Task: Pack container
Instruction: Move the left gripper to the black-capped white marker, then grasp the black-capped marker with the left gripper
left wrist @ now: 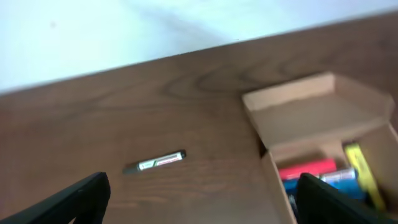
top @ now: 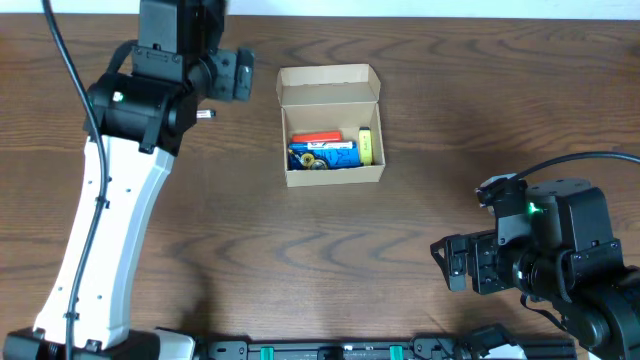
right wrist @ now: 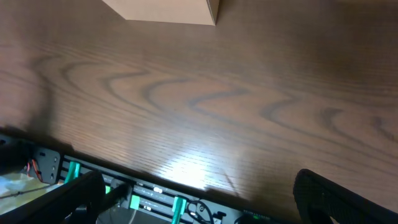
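Wood table [top: 400, 250]; left tool [left wrist: 202, 190] wide near pen [left wrist: 155, 162]

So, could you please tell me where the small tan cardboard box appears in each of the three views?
Overhead: the small tan cardboard box sits upper centre, with its lid flap open.
Left wrist: the box is on the right side, cut off by the right and bottom edges.
Right wrist: only an outer wall and corner of the box show at the top edge, left of centre.
Shared landmark: the brown wood-grain table beneath it.
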